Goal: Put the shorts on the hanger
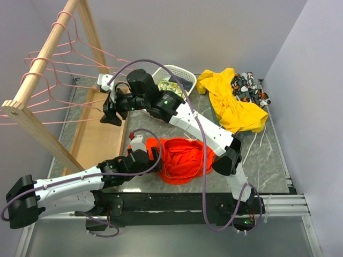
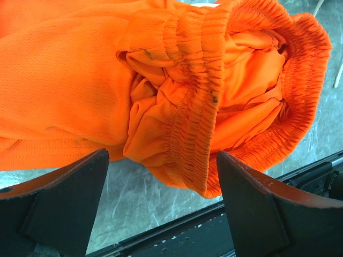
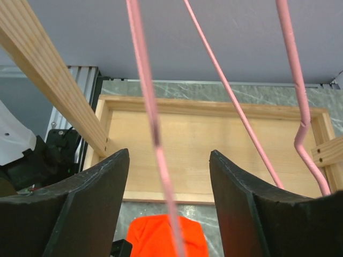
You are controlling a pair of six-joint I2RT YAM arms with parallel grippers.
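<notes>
The orange-red shorts [image 1: 179, 159] lie bunched on the grey table near its front edge. In the left wrist view the gathered waistband [image 2: 195, 96] takes up the centre and right of the frame. My left gripper [image 1: 154, 154] is at their left end. It stands open [image 2: 163, 182], with the waistband's lower fold hanging between the fingers [image 2: 59, 198] and not pinched. Several pink wire hangers [image 1: 80, 64] hang from the wooden rail [image 1: 48, 48]. My right gripper [image 1: 110, 111] is raised at their lower wires and open [image 3: 169, 187]. One pink hanger wire [image 3: 153, 123] runs between its fingers without being clamped. The shorts [image 3: 166, 238] show below.
The rack's wooden base tray [image 1: 99, 139] and slanted post [image 1: 37, 128] fill the left side. At the back stand a white basket [image 1: 181, 75] holding a lemon-print cloth, a yellow garment [image 1: 230, 101] and a dark patterned cloth [image 1: 251, 88]. Purple cables loop over both arms.
</notes>
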